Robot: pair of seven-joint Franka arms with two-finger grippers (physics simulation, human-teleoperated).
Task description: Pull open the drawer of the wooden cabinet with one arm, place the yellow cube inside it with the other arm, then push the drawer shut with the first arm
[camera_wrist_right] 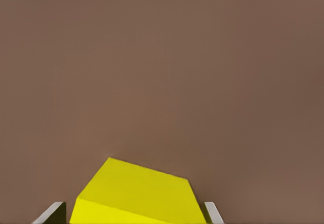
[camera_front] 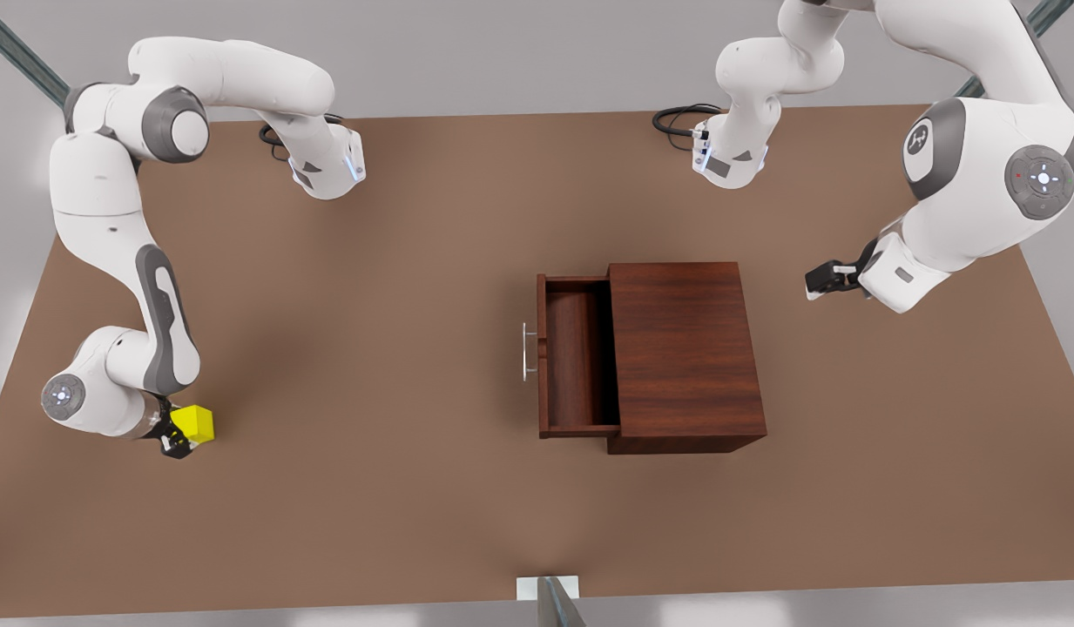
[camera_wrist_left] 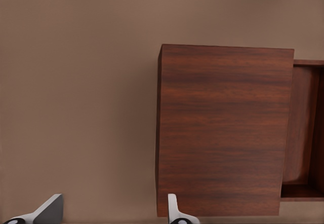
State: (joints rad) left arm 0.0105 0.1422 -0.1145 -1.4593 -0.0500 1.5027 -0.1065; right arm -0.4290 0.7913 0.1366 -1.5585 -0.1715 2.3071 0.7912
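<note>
The right hand (camera_front: 181, 438), at the front view's lower left, has its fingers clamped on the yellow cube (camera_front: 194, 424) just above the brown worktop (camera_front: 371, 348), while the left hand (camera_front: 822, 280), fingers apart, waits near the wooden cabinet (camera_front: 685, 353), whose drawer (camera_front: 576, 357) stands pulled out.

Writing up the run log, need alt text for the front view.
A brown table holds a wooden cabinet with its drawer pulled open and empty. At the front view's left, the right pincer grips a yellow cube; at the front view's right, the left pincer hangs open beside the cabinet.
</note>
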